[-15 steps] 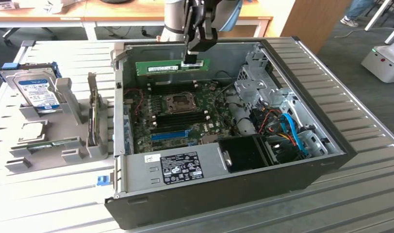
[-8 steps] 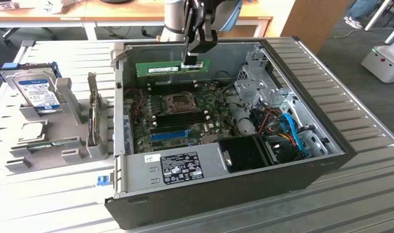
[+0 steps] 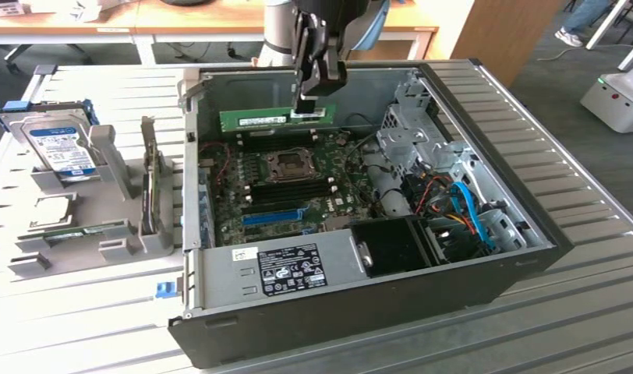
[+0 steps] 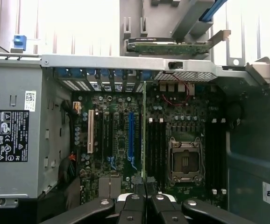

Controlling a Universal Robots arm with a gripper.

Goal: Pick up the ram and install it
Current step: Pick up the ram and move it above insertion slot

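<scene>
The gripper (image 3: 310, 106) is clenched on one end of the ram (image 3: 259, 119), holding it edge-down over the motherboard (image 3: 285, 187) inside the open case (image 3: 483, 269); the hard drive (image 3: 61, 146) stands well apart.

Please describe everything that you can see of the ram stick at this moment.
The ram is a long, thin green circuit board with small dark chips and a white sticker near one end. The end effector is shut on that end, holding the stick level and on edge inside the open computer case, above the motherboard. Nothing else visibly touches it.
</scene>
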